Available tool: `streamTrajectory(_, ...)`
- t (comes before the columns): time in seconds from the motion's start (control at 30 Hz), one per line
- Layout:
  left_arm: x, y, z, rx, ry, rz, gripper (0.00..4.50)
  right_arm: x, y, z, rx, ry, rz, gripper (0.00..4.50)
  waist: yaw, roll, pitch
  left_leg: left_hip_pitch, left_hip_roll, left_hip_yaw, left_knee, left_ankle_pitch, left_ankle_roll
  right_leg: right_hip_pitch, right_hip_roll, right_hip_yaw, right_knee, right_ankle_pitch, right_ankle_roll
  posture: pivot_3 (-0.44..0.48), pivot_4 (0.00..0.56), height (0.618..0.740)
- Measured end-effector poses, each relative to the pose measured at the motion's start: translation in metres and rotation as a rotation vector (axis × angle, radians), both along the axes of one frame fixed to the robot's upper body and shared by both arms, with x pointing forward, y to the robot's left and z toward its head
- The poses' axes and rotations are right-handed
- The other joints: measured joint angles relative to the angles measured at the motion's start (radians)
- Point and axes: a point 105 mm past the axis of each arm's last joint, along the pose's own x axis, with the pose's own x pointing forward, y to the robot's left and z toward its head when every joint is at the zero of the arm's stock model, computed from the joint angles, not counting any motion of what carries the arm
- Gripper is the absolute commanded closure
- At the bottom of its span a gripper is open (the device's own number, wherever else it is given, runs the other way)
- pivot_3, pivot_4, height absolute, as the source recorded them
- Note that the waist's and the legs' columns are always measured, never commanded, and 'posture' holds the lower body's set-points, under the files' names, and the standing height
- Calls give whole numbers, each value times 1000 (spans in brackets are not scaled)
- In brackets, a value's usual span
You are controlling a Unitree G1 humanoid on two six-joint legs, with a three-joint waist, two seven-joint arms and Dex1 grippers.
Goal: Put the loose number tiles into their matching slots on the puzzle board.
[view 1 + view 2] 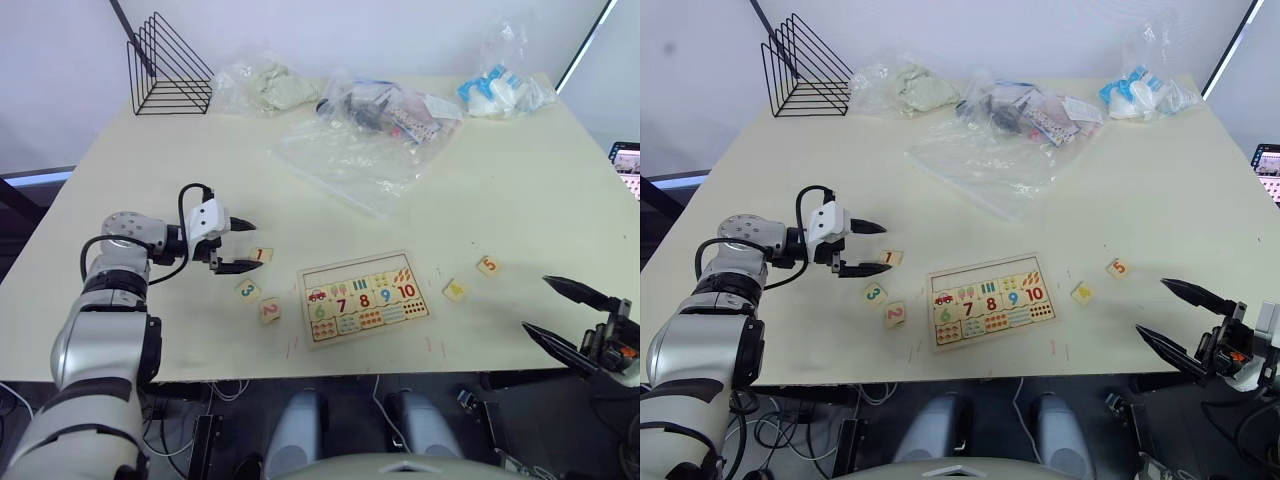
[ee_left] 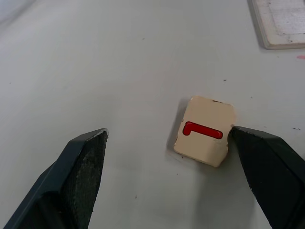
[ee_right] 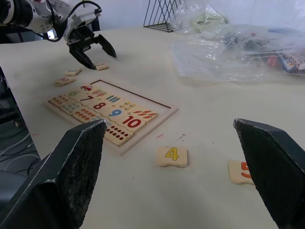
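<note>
The puzzle board (image 1: 370,268) lies near the table's front edge, its matching slots (image 1: 330,277) bare along the top row. Left of it lie loose tiles 1 (image 1: 260,255), 3 (image 1: 247,290) and 2 (image 1: 269,311). Tiles 4 (image 1: 455,291) and 5 (image 1: 488,266) lie to its right. My left gripper (image 1: 256,246) is open and low over the table, straddling tile 1 (image 2: 204,130), which rests against one finger. My right gripper (image 1: 535,304) is open above the table's front right part, holding nothing, with tile 4 (image 3: 171,156) ahead of it.
A black wire rack (image 1: 168,68) stands at the back left. Clear plastic bags (image 1: 355,150) with contents spread across the back and middle of the table. More bagged items (image 1: 503,90) sit at the back right.
</note>
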Motion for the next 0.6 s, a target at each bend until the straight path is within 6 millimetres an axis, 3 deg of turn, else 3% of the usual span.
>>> streamTrajectory(0.07, -2, -2, -2, -4, 18, -16, 1351, 0, 0, 0, -1, -3, 0, 0, 1, 0, 0, 0, 0, 0, 0, 0, 0, 0, 0, 0, 0, 0, 0, 0, 150, 740)
streamTrajectory(0.5, -3, -4, -3, -13, 38, -31, 1351, 0, 0, 2, -3, -13, 15, 0, 1, 0, 0, 0, 0, 0, 0, 0, 0, 0, 0, 0, 0, 0, 0, 0, 150, 740)
streamTrajectory(0.6, -6, -5, -4, -12, 54, -50, 2478, 0, 0, 2, -1, -14, 17, 0, 1, 0, 0, 0, 0, 0, 0, 0, 0, 0, 0, 0, 0, 0, 0, 0, 150, 740)
